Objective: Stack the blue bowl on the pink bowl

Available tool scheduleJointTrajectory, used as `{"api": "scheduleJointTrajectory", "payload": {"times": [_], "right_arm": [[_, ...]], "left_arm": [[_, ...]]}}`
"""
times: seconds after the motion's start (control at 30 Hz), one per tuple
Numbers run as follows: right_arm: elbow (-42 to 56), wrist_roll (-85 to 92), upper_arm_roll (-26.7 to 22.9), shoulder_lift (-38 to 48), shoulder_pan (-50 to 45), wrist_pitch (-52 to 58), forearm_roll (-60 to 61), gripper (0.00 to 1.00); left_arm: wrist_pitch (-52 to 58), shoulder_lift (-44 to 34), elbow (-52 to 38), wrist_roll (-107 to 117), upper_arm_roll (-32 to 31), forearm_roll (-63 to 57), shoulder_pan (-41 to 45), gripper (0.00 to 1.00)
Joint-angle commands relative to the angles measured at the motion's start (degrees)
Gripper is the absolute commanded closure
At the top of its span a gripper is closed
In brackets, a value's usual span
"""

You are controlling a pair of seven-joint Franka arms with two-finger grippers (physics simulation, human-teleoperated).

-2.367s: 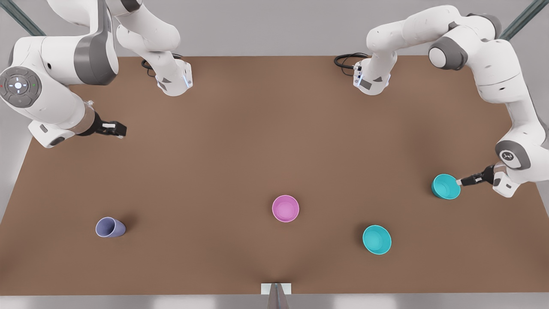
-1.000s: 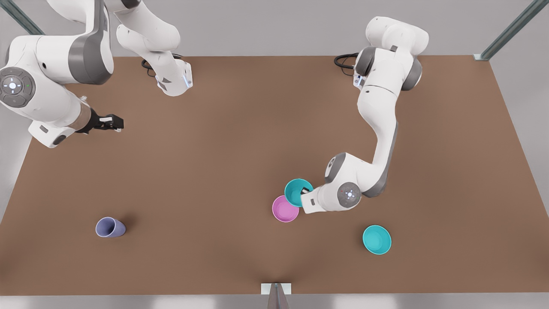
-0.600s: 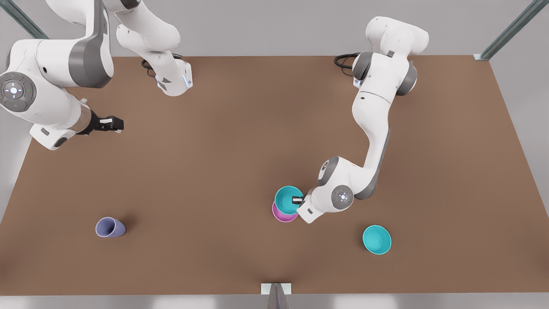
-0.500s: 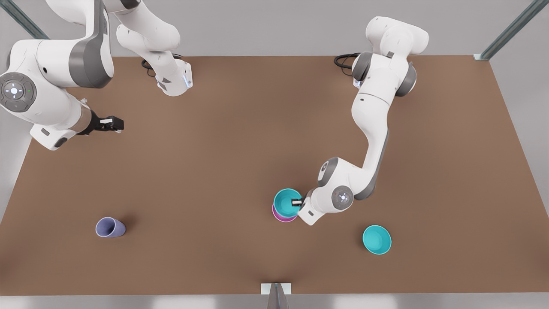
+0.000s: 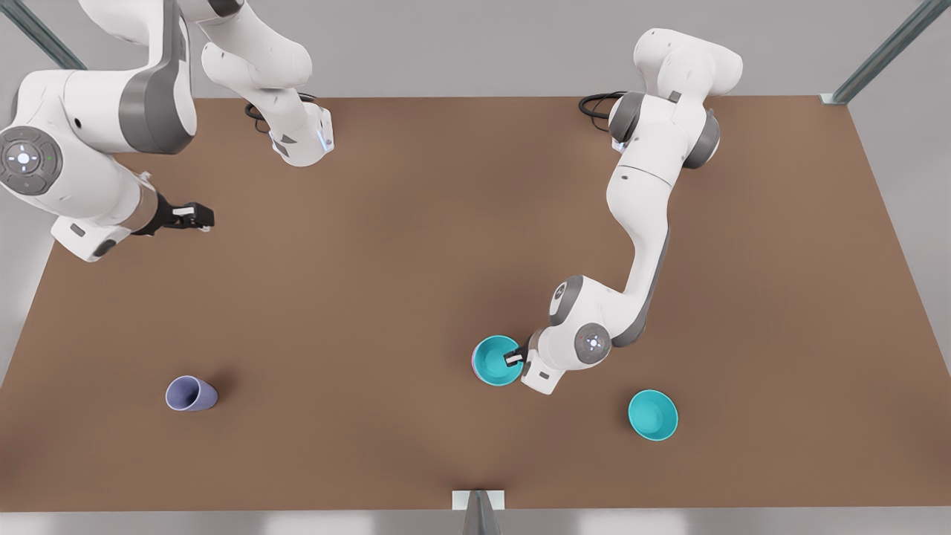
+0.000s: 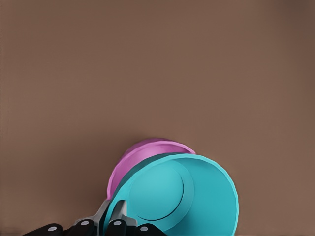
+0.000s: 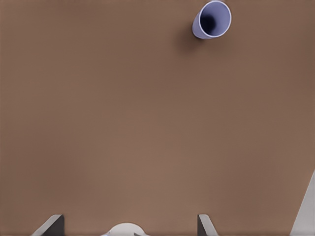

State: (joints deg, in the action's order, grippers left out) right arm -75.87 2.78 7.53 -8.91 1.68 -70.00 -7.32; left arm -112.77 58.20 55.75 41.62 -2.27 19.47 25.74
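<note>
Blue bowl sits nested over pink bowl near table front, left gripper clamped on its rim, so stacking looks nearly done, release and retreat left; farther back the right gripper waits, fingers spread, holding nothing.
</note>
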Motion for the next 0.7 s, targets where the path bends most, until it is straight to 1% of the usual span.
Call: {"api": "scheduleJointTrajectory", "payload": {"times": [0.0,0.03,0.07,0.17,0.2,0.23,0.27,0.3,0.33,0.37,0.4,0.43,0.47,0.5,0.67], "right_arm": [[0.0,0.1,-0.1,0.0,-0.4,-0.6,0.3,0.0],[0.0,0.1,-0.2,0.0,-0.4,-0.7,0.3,0.0],[0.0,0.2,-0.4,0.0,-0.4,-0.6,0.3,0.0],[0.0,0.1,-0.8,-0.1,-0.4,-0.6,0.4,0.0],[0.0,0.2,-0.8,-0.1,-0.4,-0.6,0.4,0.0],[0.0,0.1,-0.8,-0.1,-0.4,-0.6,0.4,0.0],[0.1,0.2,-0.8,-0.1,-0.4,-0.6,0.5,0.0],[0.1,0.2,-0.8,0.0,-0.4,-0.7,0.4,0.0],[0.2,0.3,-0.9,0.0,-0.5,-0.7,0.4,0.0],[0.2,0.4,-0.9,0.0,-0.5,-0.7,0.4,0.0],[0.2,0.4,-0.9,0.0,-0.4,-0.7,0.4,0.0],[0.2,0.5,-0.9,0.0,-0.4,-0.7,0.4,0.0],[0.2,0.4,-0.9,0.0,-0.4,-0.7,0.4,0.0],[0.2,0.4,-0.9,0.0,-0.5,-0.7,0.4,0.0],[0.2,0.4,-0.9,0.0,-0.5,-0.9,0.4,0.0]], "left_arm": [[0.7,-0.1,0.2,10.4,0.0,0.1,0.1,0.79],[0.6,-0.1,0.1,10.9,0.0,0.4,0.4,0.77],[0.4,-0.1,0.1,10.8,0.0,0.5,0.4,0.0],[1.1,-2.0,0.1,10.8,0.1,0.3,0.4,0.0],[9.9,-5.6,0.2,9.3,2.0,-0.6,-0.4,0.0],[25.3,-11.6,0.1,-3.5,10.4,-1.3,-1.3,0.0],[35.3,-17.3,0.1,-15.2,20.3,-1.4,-1.2,0.0],[40.2,-22.1,-0.1,-26.1,26.1,-2.7,-1.2,0.0],[42.6,-25.4,-0.6,-36.2,26.9,-7.2,-1.2,0.0],[43.2,-28.4,-0.5,-40.7,26.5,-9.9,-1.3,0.0],[44.3,-31.9,0.4,-42.2,24.0,-10.3,-3.7,0.0],[41.6,-39.9,9.4,-43.4,4.9,-20.8,-14.8,0.0],[31.2,-49.1,22.4,-43.2,-2.0,-27.2,-17.8,0.0],[31.4,-50.9,24.2,-43.0,-1.9,-22.8,-18.7,0.0],[32.0,-50.8,23.8,-43.1,-1.9,-22.0,-18.8,0.0]]}}
